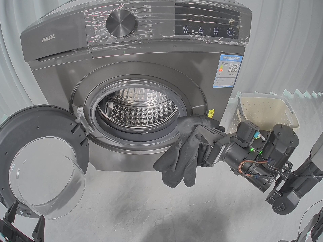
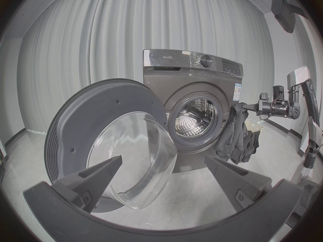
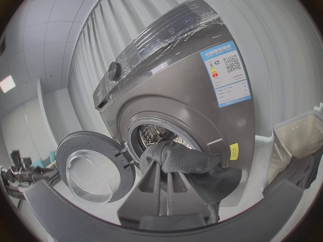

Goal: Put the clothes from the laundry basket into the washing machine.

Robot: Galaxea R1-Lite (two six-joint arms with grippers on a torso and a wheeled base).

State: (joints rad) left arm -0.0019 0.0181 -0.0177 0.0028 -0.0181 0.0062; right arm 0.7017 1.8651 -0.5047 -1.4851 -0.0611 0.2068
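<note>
Right pincer (image 1: 206,131), clamped shut on a dark grey garment (image 1: 181,157), holds it just in front of the washing machine (image 1: 134,59). The open drum mouth (image 1: 139,110) lies ahead of the pincer's tips and slightly above them. Gripped at its upper fold, the garment hangs beneath the tips, its long axis running straight down toward the floor (image 1: 134,199). The cream laundry basket (image 1: 265,110) stands behind this pincer, beside the machine. The left pincer (image 2: 162,158), fingers spread wide apart and holding nothing, sits low, with the swung-open door (image 2: 101,118) just ahead of it and the garment well beyond its tips
</note>
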